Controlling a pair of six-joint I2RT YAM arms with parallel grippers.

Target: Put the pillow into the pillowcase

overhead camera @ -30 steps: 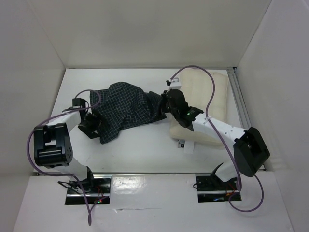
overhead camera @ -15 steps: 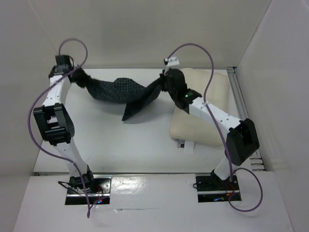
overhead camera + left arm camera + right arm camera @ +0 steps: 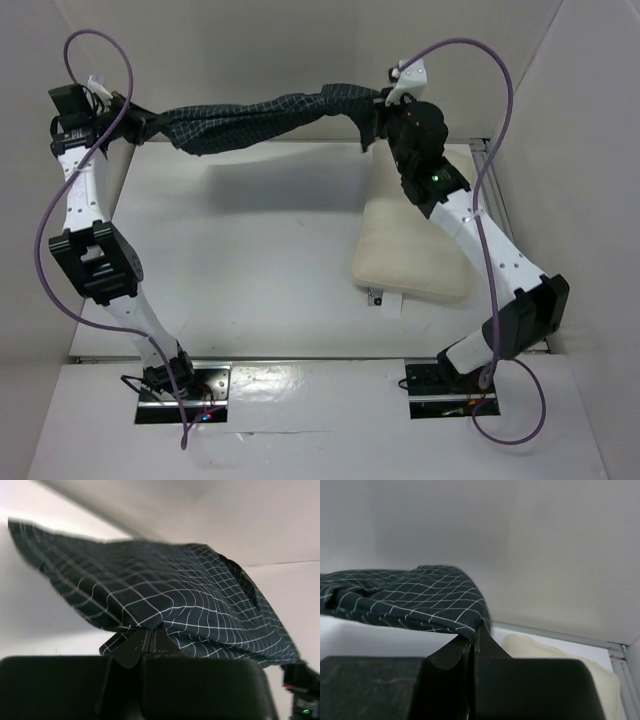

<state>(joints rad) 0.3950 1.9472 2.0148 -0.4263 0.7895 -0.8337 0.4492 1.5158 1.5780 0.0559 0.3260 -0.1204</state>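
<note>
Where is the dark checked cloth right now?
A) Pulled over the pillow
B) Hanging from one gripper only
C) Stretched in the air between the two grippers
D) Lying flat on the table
C: the pillowcase spans the air from the left gripper to the right gripper, each shut on one end, while the pillow lies bare on the table.

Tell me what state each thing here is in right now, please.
pillowcase: held up off the table, bunched and stretched between both arms.
pillow: lying flat on the table, outside the pillowcase.
left end effector: shut on one end of the pillowcase.
right end effector: shut on the other end.
</note>
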